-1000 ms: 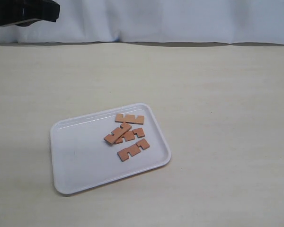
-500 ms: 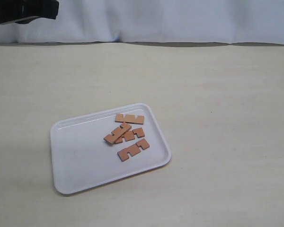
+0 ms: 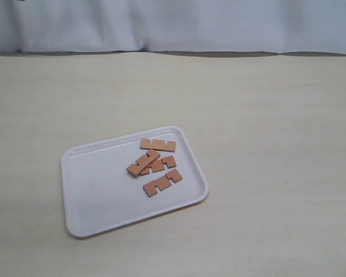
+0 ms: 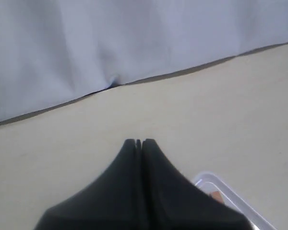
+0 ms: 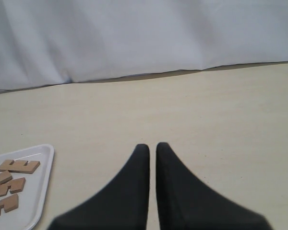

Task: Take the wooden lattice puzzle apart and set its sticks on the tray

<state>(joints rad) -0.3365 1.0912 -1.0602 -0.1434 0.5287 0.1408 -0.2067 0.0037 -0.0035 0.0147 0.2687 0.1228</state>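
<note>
four reddish-brown notched wooden sticks [image 3: 155, 166] separated, loose on white rectangular plastic tray [image 3: 98, 196], tray toward front edge of beige counter [image 3: 265, 115], left of centre, left gripper [image 4: 138, 142] clenched empty, right gripper [image 5: 152, 146] clenched empty

sticks [image 3: 158, 145] reddish-brown | tray [image 3: 98, 190] white | table [image 3: 265, 115] pale beige | backdrop [image 3: 219, 23] pale bluish-white | left pincer [image 4: 138, 142] black | right pincer [image 5: 149, 146] black

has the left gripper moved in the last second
Yes. The left gripper has pulled up and out of the exterior view's top left corner, farther from the tray. The tray and its sticks lie as before.
</note>
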